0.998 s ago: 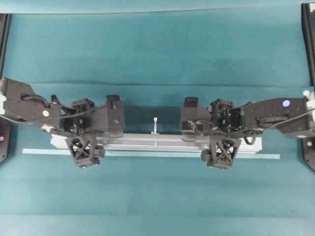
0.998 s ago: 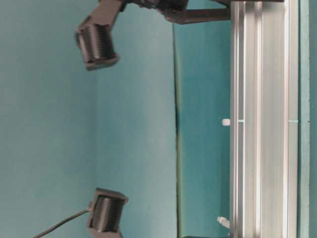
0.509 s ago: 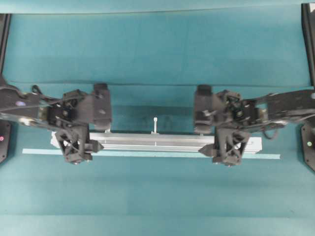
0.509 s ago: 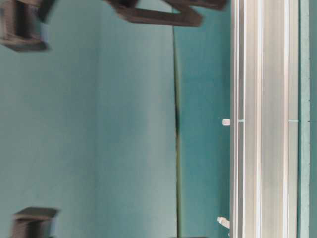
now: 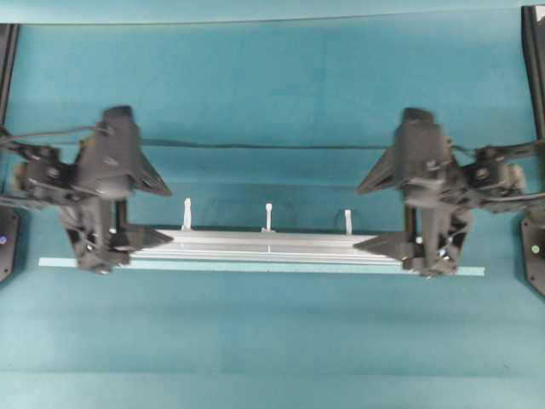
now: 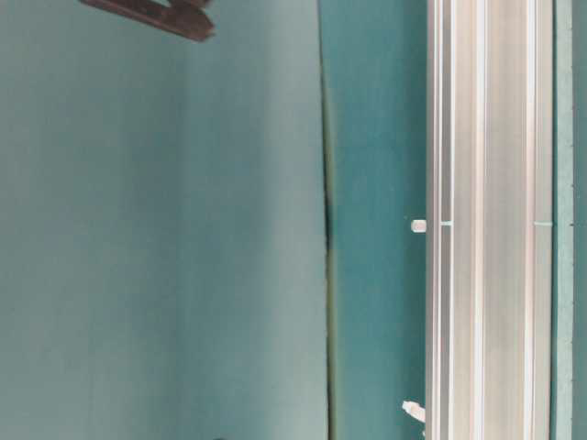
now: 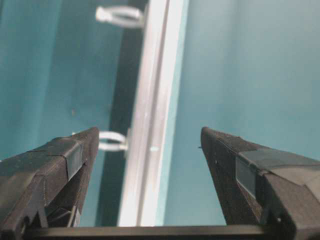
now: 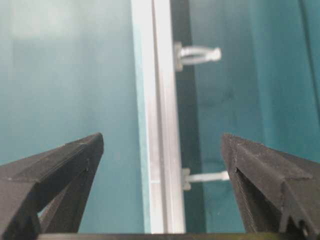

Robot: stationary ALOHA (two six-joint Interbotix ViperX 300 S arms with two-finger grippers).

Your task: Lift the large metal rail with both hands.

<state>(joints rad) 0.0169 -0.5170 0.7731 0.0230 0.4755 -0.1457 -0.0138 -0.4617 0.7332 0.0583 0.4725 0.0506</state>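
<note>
The large metal rail point(image 5: 268, 245) lies flat on the teal table with three upright bolts point(image 5: 268, 215) along its far edge. It also shows in the table-level view point(image 6: 486, 220). My left gripper point(image 5: 170, 215) is open above the rail's left end, one finger on each side. In the left wrist view the rail point(image 7: 150, 125) runs away between the open fingers of that gripper point(image 7: 149, 131). My right gripper point(image 5: 357, 218) is open the same way at the right end. In the right wrist view the rail point(image 8: 162, 100) runs between the spread fingers of that gripper point(image 8: 162, 135). Neither touches the rail.
A thin pale tape strip point(image 5: 255, 267) lies on the table along the rail's near edge and sticks out past both ends. Black frame posts point(image 5: 532, 51) stand at the side edges. A cloth seam point(image 5: 272, 146) crosses behind the arms.
Both grippers have drawn outward from over the rail's inner parts to its two ends and tilted to point along it. The outer two bolts are now uncovered. The rail has not moved.
</note>
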